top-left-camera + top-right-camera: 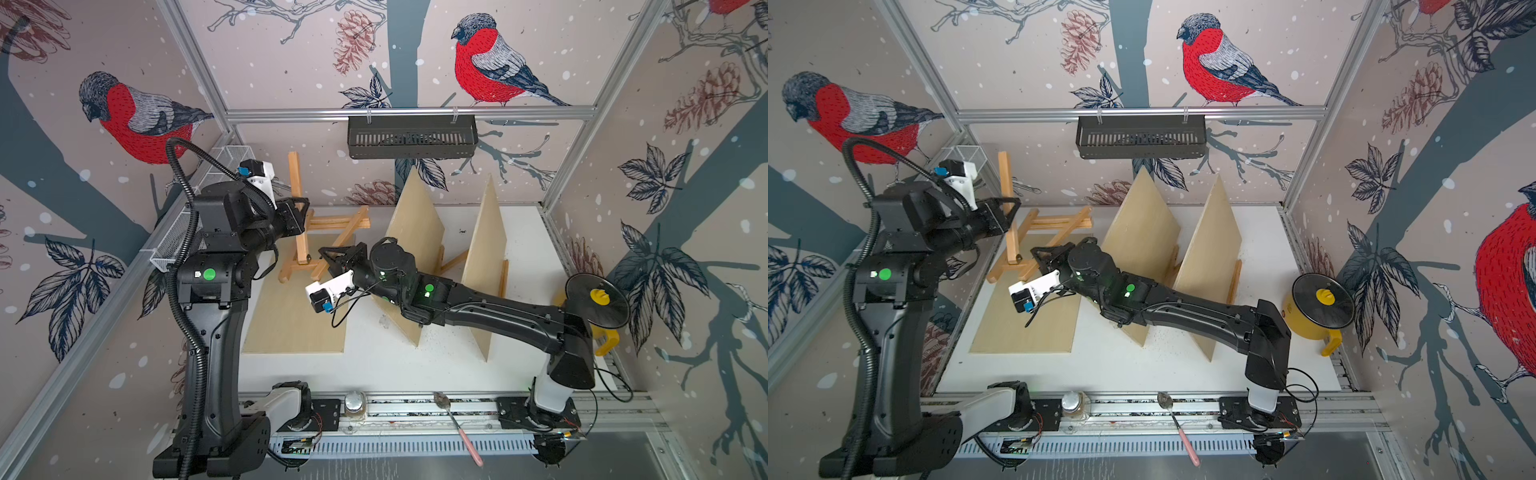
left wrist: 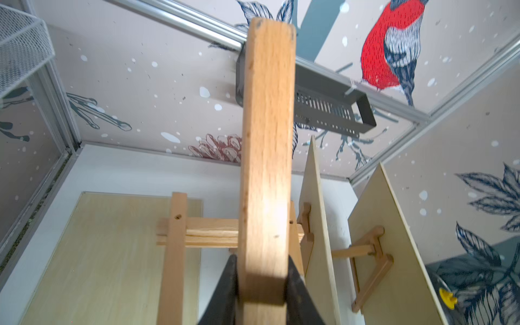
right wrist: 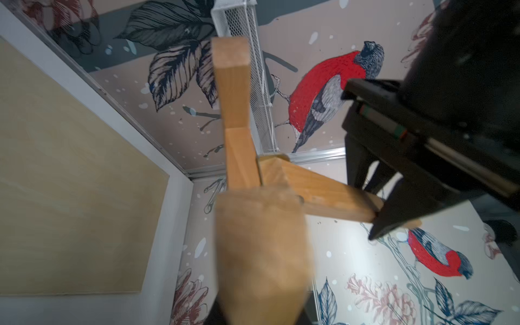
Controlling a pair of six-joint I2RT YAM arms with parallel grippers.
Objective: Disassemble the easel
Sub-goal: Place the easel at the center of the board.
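White tabletop (image 1: pixel 374 365), wooden easel (image 1: pixel 332 224), bird-wallpaper walls (image 1: pixel 291 75)

A small easel (image 1: pixel 332 222) of honey-coloured wooden slats, all in one piece, is at the back left of the tabletop (image 1: pixel 374 365). Its long mast points up and leans toward the rear wall. The legs splay forward, and the crossbars run across behind them.
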